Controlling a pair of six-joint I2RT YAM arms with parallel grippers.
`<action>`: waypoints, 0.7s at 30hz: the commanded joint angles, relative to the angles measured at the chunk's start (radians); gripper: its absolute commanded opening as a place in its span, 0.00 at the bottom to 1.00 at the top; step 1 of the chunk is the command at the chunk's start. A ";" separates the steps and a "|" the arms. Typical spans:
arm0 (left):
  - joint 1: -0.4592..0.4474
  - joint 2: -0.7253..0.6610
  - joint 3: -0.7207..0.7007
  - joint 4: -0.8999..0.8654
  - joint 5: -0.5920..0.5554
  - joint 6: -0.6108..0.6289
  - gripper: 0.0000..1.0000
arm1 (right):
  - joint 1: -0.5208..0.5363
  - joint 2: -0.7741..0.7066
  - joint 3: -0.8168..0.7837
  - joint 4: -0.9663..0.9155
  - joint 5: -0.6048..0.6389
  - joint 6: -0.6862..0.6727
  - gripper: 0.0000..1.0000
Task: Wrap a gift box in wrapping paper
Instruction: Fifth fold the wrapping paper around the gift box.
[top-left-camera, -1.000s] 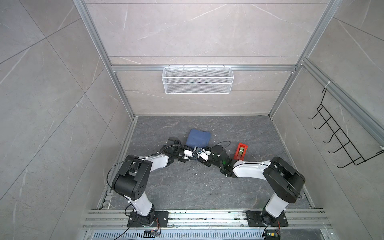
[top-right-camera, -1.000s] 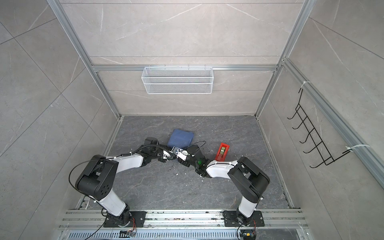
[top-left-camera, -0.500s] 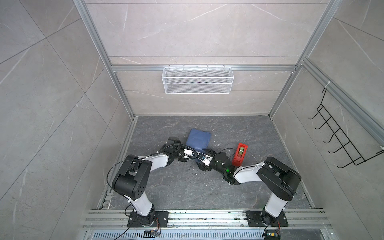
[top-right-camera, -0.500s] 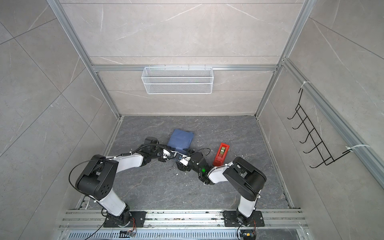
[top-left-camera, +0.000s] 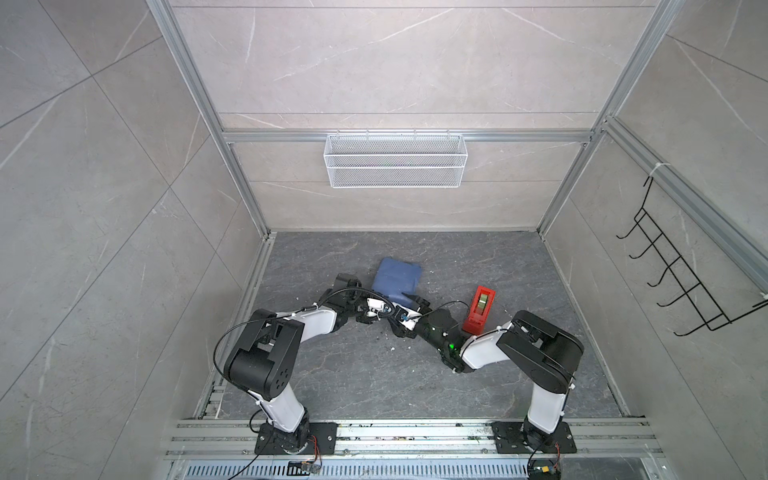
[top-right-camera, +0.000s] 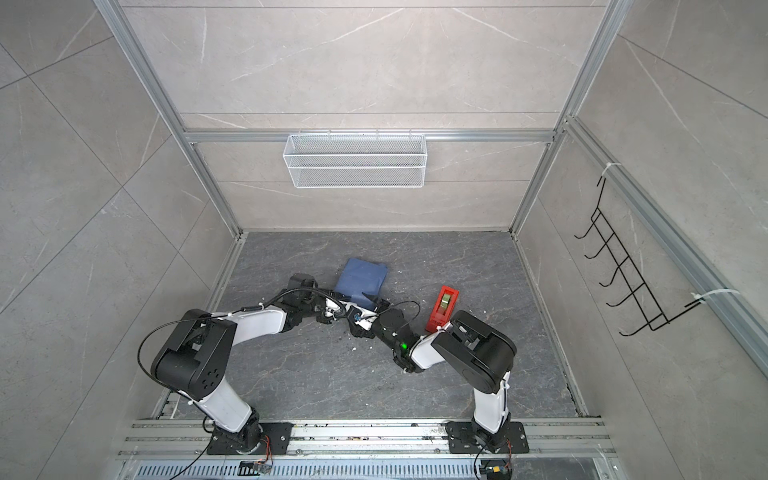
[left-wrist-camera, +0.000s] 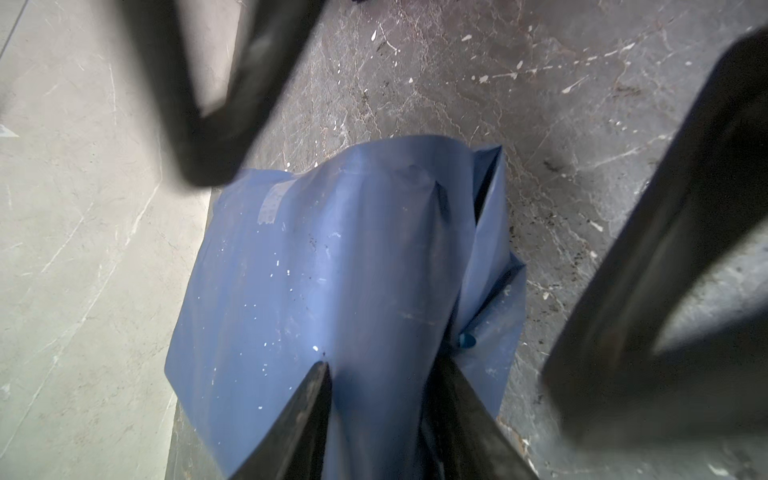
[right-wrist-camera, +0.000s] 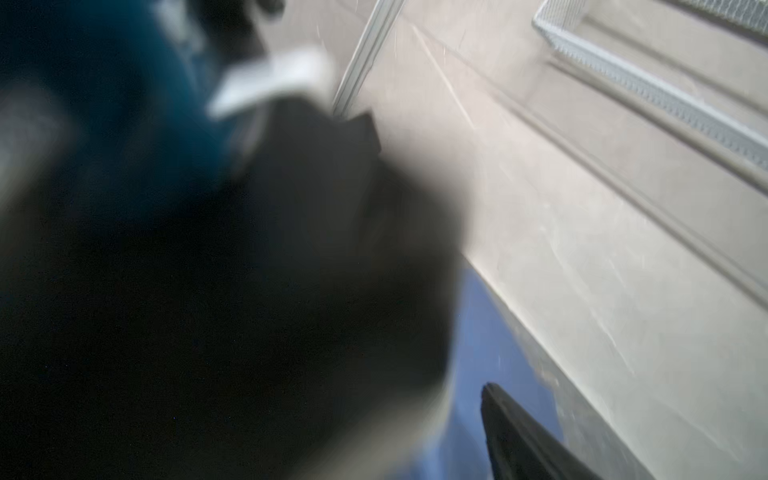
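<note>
The wrapping paper (top-left-camera: 397, 277) (top-right-camera: 362, 281), matte blue and creased, lies bundled on the floor in both top views. The gift box is hidden under it. My left gripper (left-wrist-camera: 384, 374) (top-left-camera: 384, 306) is at the bundle's near end, shut on a raised ridge of wrapping paper (left-wrist-camera: 332, 257) that fills the gap between its fingers. My right gripper (top-left-camera: 402, 311) (top-right-camera: 365, 311) faces it from the right, open. Its two dark fingers (left-wrist-camera: 216, 124) stand far apart on either side of the paper. Only one right fingertip (right-wrist-camera: 511, 428) shows in the right wrist view; the rest is dark blur.
A red tape dispenser (top-left-camera: 480, 308) (top-right-camera: 443, 309) stands just behind the right forearm. A white wire basket (top-left-camera: 395, 160) hangs on the back wall and a black hook rack (top-left-camera: 673, 286) on the right wall. White specks litter the grey floor (top-left-camera: 374, 374).
The right arm has kept its gripper up against the left one at the bundle's near end, and its jaws have spread wider. The left arm has kept its place.
</note>
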 joint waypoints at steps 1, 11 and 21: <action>-0.010 0.040 -0.022 -0.206 0.007 -0.040 0.43 | 0.011 -0.102 -0.061 0.026 0.052 0.076 0.87; -0.008 0.028 -0.015 -0.218 0.012 -0.033 0.43 | 0.121 -0.108 -0.014 -0.183 0.506 0.517 0.88; -0.009 0.051 -0.013 -0.216 0.005 -0.029 0.43 | 0.205 -0.052 -0.019 -0.271 0.515 0.805 0.87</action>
